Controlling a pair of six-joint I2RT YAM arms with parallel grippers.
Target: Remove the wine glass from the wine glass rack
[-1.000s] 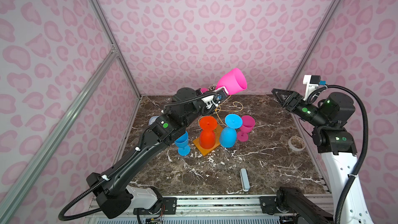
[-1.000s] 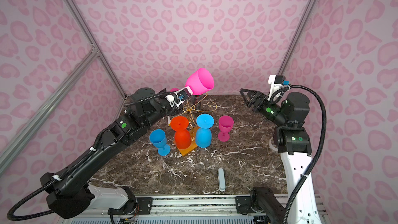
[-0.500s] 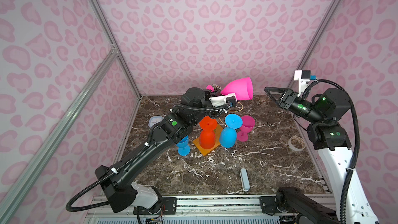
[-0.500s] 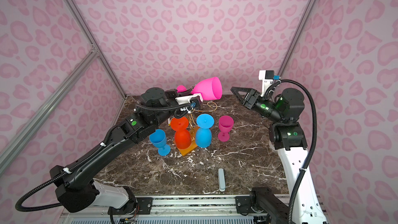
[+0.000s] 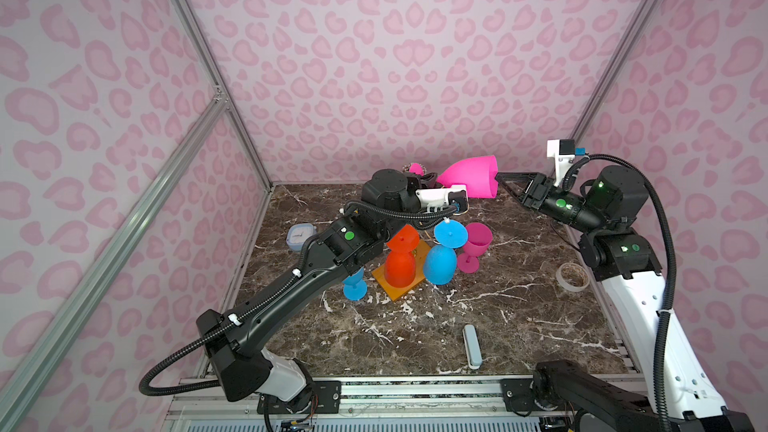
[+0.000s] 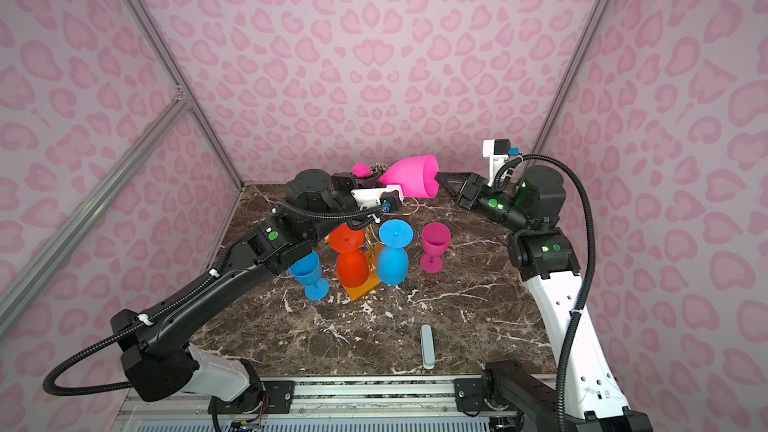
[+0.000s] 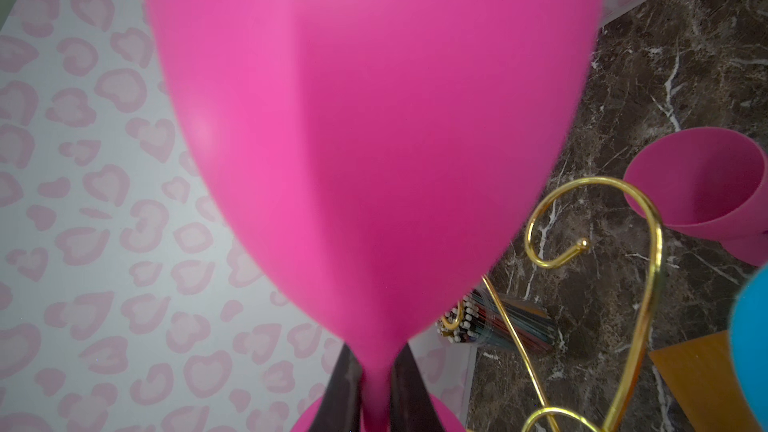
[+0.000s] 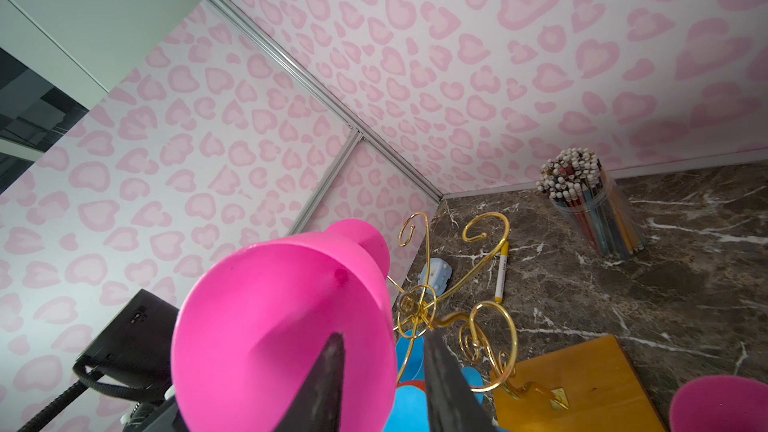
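My left gripper [image 5: 430, 178] [image 7: 375, 351] is shut on the stem of a bright pink wine glass [image 5: 469, 178] [image 6: 411, 178] [image 7: 374, 118]. The glass lies almost level in the air above and behind the wine glass rack [image 5: 399, 288] [image 8: 490, 313], its mouth facing right. My right gripper [image 5: 500, 180] [image 8: 384, 334] straddles the rim of that glass [image 8: 282, 326]. One finger is inside the bowl, the other outside, with a gap still showing, so it is open. An orange glass [image 5: 400, 261] and a blue glass [image 5: 440, 259] hang upside down on the gold wire arms.
A magenta glass [image 5: 476, 243] stands right of the rack and a blue one [image 5: 354, 284] left of it, under my left arm. A pencil cup [image 8: 594, 201] stands at the back wall. A tape roll [image 5: 572, 277], grey bar [image 5: 471, 344], small clock [image 5: 300, 236] and yellow marker [image 8: 500, 272] lie around.
My left arm tipped the pink glass from mouth-up to nearly level, mouth to the right. My right gripper came leftward to the rim and its jaws narrowed.
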